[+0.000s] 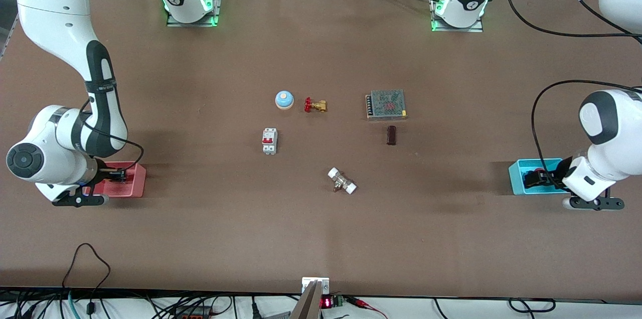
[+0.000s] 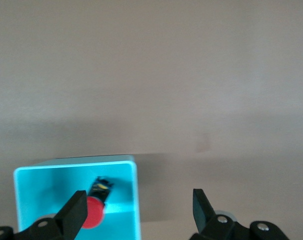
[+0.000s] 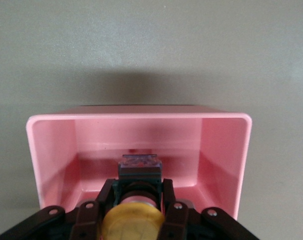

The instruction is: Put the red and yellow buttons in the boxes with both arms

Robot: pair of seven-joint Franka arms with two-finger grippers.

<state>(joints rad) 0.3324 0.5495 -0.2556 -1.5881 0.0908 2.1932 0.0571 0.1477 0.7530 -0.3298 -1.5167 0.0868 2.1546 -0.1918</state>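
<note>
Right end effector [image 3: 132, 220]: we see its fingers clenched on the yellow button [image 3: 133, 221], the black body pointing ahead into the pink box [image 3: 219, 150] and the cap toward the wrist. The button hangs inside the box's walls, just above the floor, so we judge that the coming move is a release almost straight down; the button's long axis points down into the box. In the front view this end effector [image 1: 118, 175] sits over the pink box [image 1: 138, 181] at the right arm's end of the desk [image 1: 200, 233].

Left end effector [image 2: 139, 212]: its fingers stand released and well apart. The red button [image 2: 94, 210] lies on the floor of the cyan box [image 2: 66, 172], on its side, the cap toward the wrist and the black body pointing away, beside one finger [image 2: 76, 210] and free of both. In the front view this end effector [image 1: 544, 177] is over the cyan box [image 1: 516, 173] at the left arm's end of the desk. We judge the left arm's share done.

Mid-desk: blue bell [image 1: 284, 100], brass valve [image 1: 315, 105], circuit breaker [image 1: 270, 141], all untouched.
</note>
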